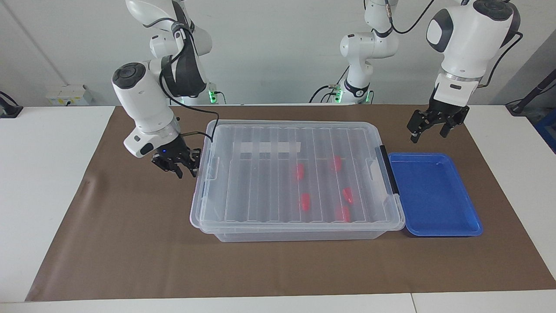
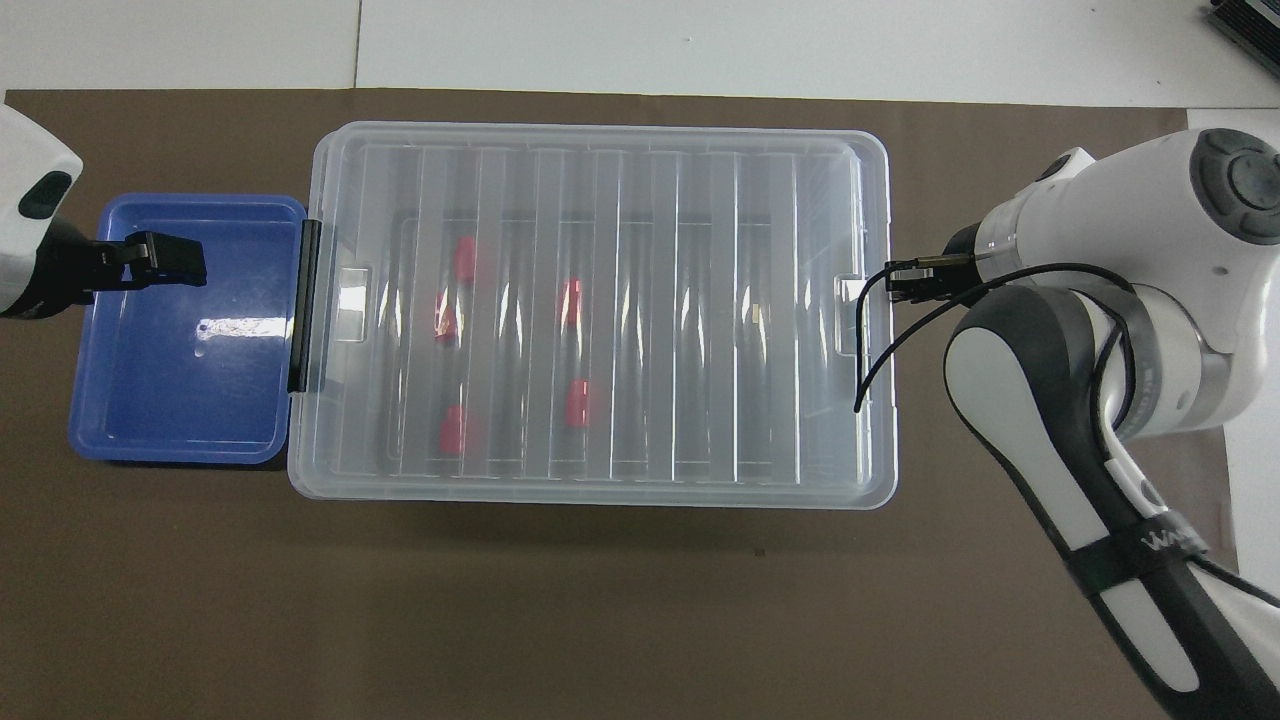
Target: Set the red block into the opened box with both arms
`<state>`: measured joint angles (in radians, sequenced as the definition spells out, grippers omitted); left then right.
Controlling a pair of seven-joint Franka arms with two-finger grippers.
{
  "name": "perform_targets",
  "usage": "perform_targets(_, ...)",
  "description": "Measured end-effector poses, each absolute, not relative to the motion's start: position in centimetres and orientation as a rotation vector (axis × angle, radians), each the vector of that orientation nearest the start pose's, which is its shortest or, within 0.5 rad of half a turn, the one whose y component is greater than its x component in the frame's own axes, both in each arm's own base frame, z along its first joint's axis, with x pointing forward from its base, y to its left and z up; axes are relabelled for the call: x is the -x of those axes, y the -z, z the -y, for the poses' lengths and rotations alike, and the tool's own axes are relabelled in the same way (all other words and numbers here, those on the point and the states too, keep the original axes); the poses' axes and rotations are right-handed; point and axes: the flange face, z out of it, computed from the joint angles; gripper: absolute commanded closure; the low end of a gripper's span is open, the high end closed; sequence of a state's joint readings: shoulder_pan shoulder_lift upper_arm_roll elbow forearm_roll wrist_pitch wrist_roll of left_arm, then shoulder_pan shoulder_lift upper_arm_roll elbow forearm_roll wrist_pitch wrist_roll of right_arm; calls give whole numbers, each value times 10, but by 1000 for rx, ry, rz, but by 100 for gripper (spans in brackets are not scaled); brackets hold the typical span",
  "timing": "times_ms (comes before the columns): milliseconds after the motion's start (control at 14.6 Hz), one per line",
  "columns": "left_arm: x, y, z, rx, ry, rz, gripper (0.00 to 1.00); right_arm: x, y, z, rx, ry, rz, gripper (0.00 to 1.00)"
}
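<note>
- Five red blocks [image 1: 305, 201] lie inside the box [image 1: 295, 230], all in the half toward the left arm's end of the table. They are seen through the ribbed lid [image 1: 260, 182], and each one's long axis runs roughly toward and away from the robots.
- No block is outside the box. The blue tray [image 1: 434, 195], touching the box at the left arm's end, holds nothing.
- Lid and box sit together, so the box looks closed rather than opened. The coming move, as I judge it, takes the right gripper away from the box and leaves the lid as it is.
- Long axis of the box: it runs from one arm's end of the table to the other, with a latch at each short end.
- Right gripper [image 1: 186, 173] sits low, just beside the clear latch tab [image 1: 213, 167] at its own short end. It is opening and not clenched on anything.
- Left gripper [image 1: 428, 135] hangs over the blue tray, its fingers [image 1: 412, 138] spread apart and holding nothing. It is near the black latch handle [image 1: 388, 169] but clear of it.
- Each arm is thus the nearer one to its own latch. The right is already level with its tab, while the left would have to come down and toward the box.
</note>
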<state>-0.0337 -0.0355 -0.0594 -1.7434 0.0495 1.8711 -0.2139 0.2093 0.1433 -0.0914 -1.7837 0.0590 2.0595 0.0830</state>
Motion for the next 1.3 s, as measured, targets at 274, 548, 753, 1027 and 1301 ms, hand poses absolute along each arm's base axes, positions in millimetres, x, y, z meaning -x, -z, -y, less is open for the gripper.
perform_targets(274,-564,-591,49,3101,267,171,0,-599,-527,-46,3105,202,-34,0)
perform_targets(548,-558,-600,49,3099,255,173,0,-576,-576,-12,3108,124,-114,0)
perform_targets(753,-551,-617,48,3098,252,176,0,-556,-596,9,3122,50,-161,0)
perform_targets(1027,-549,-622,48,3097,258,176,0,-543,-619,23,3156,13,-189,0)
perform_targets(1301,-549,-621,48,3097,256,175,0,-543,-620,19,3161,17,-177,0)
